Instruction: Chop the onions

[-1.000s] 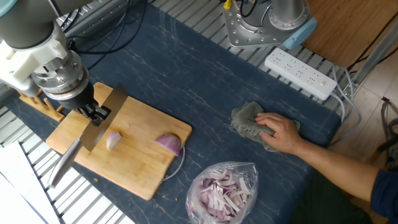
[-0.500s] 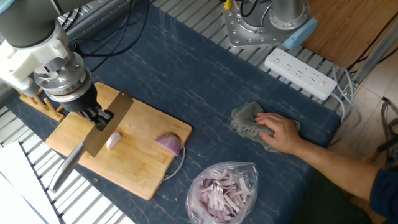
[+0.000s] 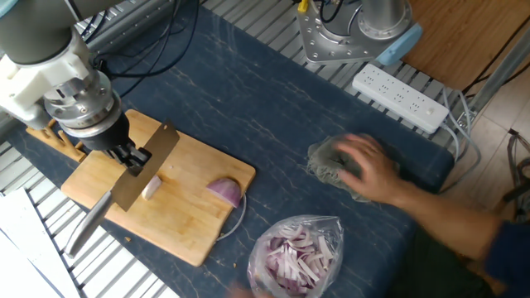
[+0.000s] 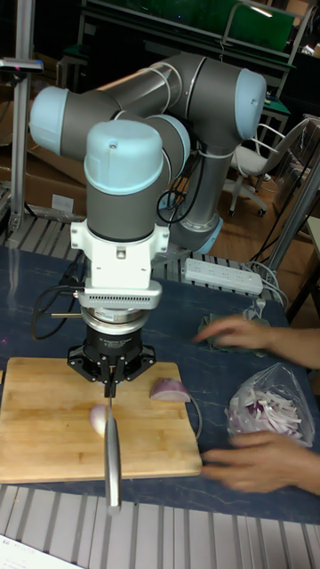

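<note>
Steel knife (image 3: pixel 132 178) pinched in jaws, blade on pale onion wedge (image 4: pixel 99 418), second hand (image 4: pixel 252 460) only in tall view

Fixed view was evenly, brightly lit from above; shadows soft. Person's hand (image 3: pixel 368 165) over grey cloth (image 3: pixel 331 162) was motion-blurred. Tall fixed view was dimmer, background dark; both hands smeared, glare on arm's blue joint cap (image 4: pixel 124 153). Cutting board (image 3: pixel 190 217) stayed sharp.

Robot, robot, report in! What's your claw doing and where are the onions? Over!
Claw shut on knife, blade at the small pale onion wedge. Purple onion half uncut on the cutting board. Person's hands nearby, off the board.
</note>
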`<state>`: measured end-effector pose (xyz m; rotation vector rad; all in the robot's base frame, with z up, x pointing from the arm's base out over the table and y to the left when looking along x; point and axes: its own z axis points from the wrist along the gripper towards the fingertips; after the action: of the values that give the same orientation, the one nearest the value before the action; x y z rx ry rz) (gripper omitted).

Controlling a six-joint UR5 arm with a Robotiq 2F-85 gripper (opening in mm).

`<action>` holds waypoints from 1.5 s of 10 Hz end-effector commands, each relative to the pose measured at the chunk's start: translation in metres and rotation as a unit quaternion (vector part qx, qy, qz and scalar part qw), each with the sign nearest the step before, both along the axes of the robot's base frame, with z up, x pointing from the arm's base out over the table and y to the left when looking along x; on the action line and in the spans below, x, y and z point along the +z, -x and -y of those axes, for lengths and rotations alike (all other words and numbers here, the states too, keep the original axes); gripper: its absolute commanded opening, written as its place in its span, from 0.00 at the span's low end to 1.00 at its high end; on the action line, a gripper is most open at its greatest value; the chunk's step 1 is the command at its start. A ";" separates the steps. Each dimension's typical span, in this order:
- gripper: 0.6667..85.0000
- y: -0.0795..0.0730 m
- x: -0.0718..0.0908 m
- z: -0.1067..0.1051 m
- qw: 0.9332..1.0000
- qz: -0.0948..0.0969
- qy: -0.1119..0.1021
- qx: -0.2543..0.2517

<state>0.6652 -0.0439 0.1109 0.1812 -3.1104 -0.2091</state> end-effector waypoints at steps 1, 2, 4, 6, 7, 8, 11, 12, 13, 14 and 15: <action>0.00 -0.001 0.001 0.003 1.000 0.001 -0.013 -0.004; 0.00 -0.001 0.000 0.003 1.000 0.001 -0.015 -0.006; 0.00 0.001 -0.001 0.007 1.000 0.001 -0.015 -0.006; 0.00 0.000 -0.004 0.009 1.000 0.004 -0.018 -0.006; 0.00 0.000 -0.005 0.009 1.000 0.004 -0.020 -0.008; 0.00 0.000 -0.006 0.011 1.000 0.005 -0.018 -0.006; 0.00 0.004 -0.005 0.012 1.000 0.007 -0.012 0.001; 0.00 0.005 -0.005 0.011 1.000 0.009 -0.009 0.013; 0.00 0.005 -0.004 0.018 0.999 0.013 0.009 0.038; 0.00 0.007 -0.003 0.011 0.999 0.014 0.003 0.046; 0.00 0.007 -0.002 0.009 0.998 0.017 0.006 0.060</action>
<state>0.6592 -0.0571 0.1058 0.2891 -3.1178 -0.1957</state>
